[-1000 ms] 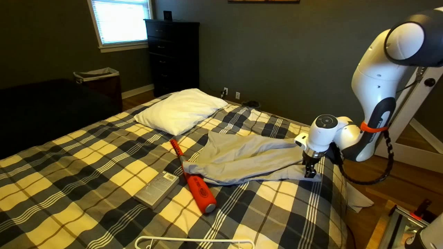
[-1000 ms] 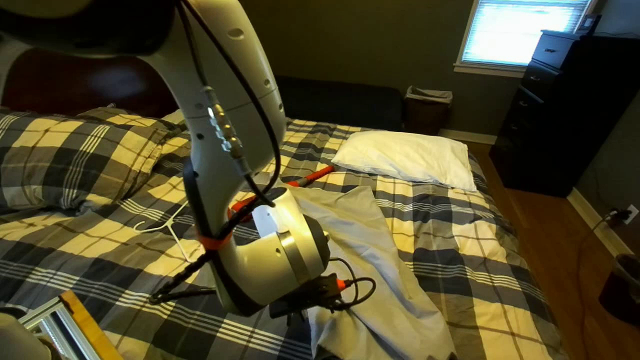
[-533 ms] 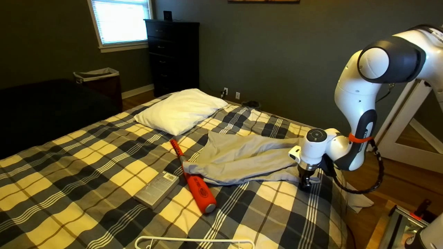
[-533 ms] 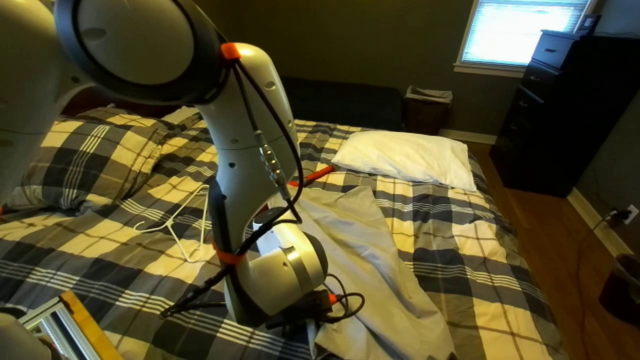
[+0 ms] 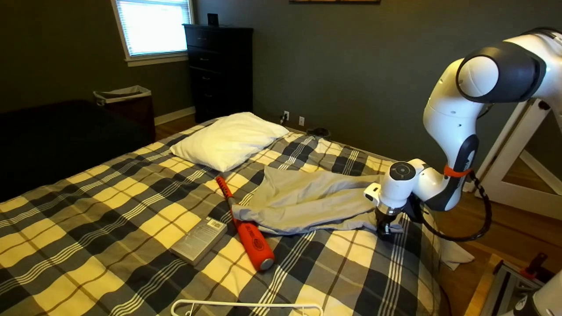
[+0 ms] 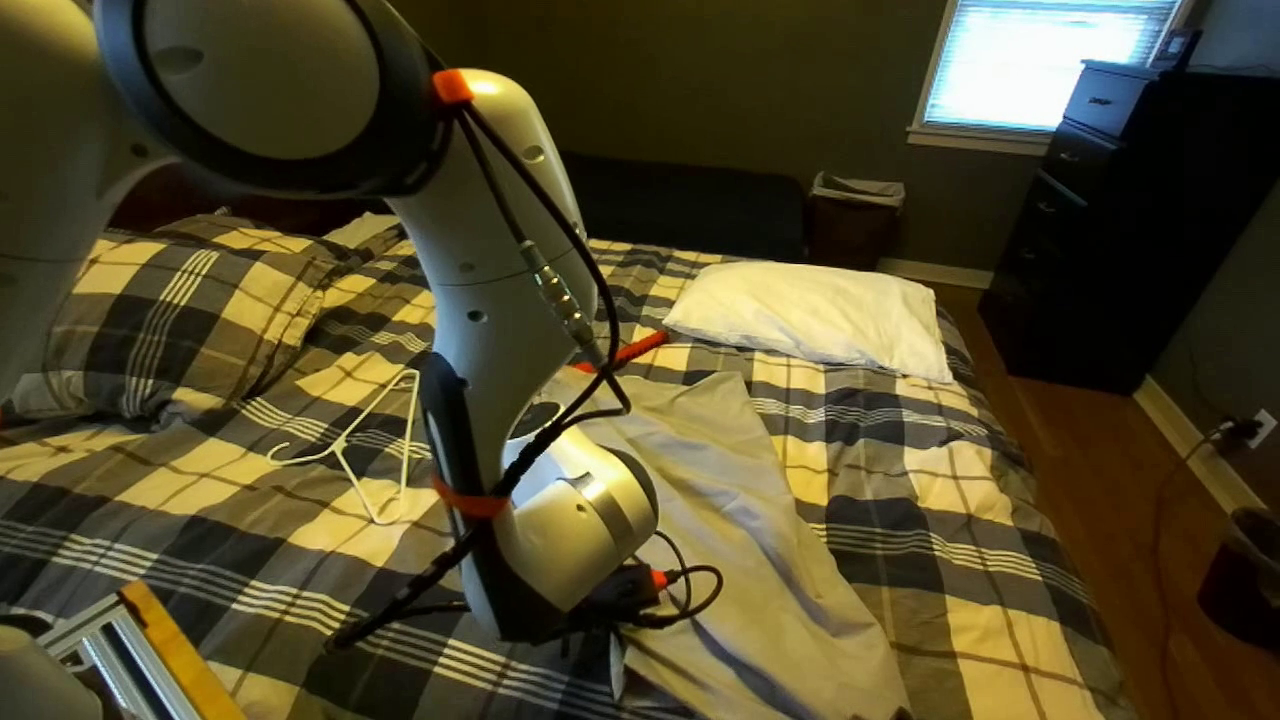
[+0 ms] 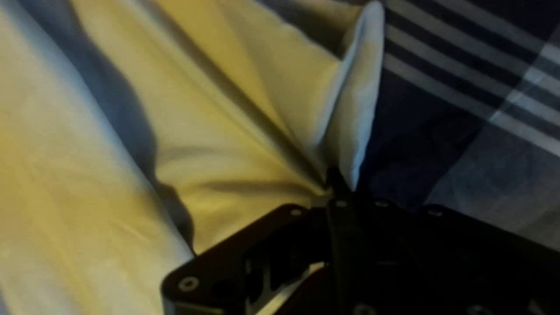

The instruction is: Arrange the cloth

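Note:
The cloth (image 5: 314,199), a thin grey sheet with wrinkles, lies across the bed in both exterior views. One corner covers part of a red bat. At the cloth's end nearest the robot, my gripper (image 5: 384,231) points down at the bed. In the wrist view, folds of the cloth (image 7: 227,131) run together into the gripper (image 7: 343,186), whose jaws are shut with fabric pinched at the tips. A raised cloth edge stands just beyond them. The arm hides the fingertips in an exterior view, where the cloth (image 6: 740,500) spreads out beside the wrist.
On the plaid bedspread lie a white pillow (image 5: 230,140), the red bat (image 5: 253,243), a grey box (image 5: 199,240) and a white hanger (image 6: 345,445). A plaid pillow (image 6: 190,310) rests farther along. A wood-and-metal frame (image 6: 150,650) stands near the robot's base.
The gripper has come down and shifted slightly toward the cloth's near edge, then risen a touch. Its jaws have shut on the cloth, whose edge beside them is now drawn up.

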